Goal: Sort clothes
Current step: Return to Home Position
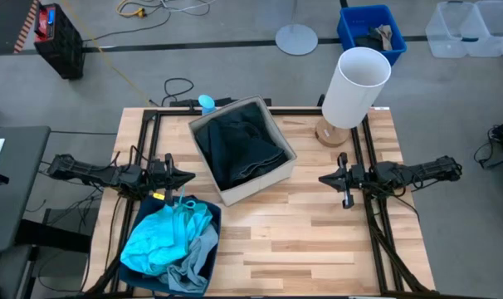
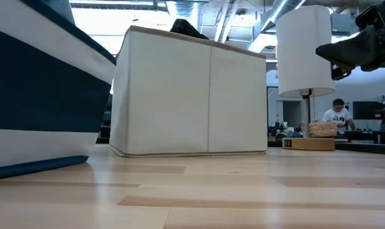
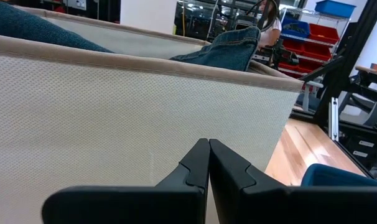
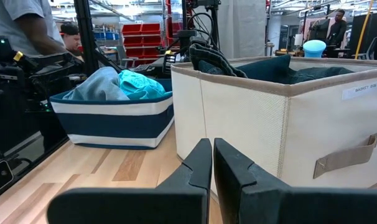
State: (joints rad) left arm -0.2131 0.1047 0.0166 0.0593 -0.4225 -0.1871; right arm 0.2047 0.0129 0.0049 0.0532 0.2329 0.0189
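Two grippers inspected, both mine, both empty. My left gripper hangs at the 9 o'clock edge of the pale wooden table, pointing toward the centre. Its own wrist camera shows the two dark fingers pressed together with no gap and nothing between them. My right gripper hangs opposite at the 3 o'clock edge, also pointing inward. Its fingers are drawn together to a hairline slit, gripping nothing.

Four garments accounted for, none on the bare table. The square beige fabric box stands just off centre toward 11 o'clock, turned at a slant. It holds the dark green-black jeans and the black garment, which pokes above the rim. The navy fabric box with a white band sits at 8 o'clock, just beside my left gripper and apart from the beige box. Heaped inside it are the turquoise garment and the pale blue garment, the turquoise one uppermost and toward 9 o'clock.

At 1 o'clock a white cylindrical lamp shade rises from a round wooden base.
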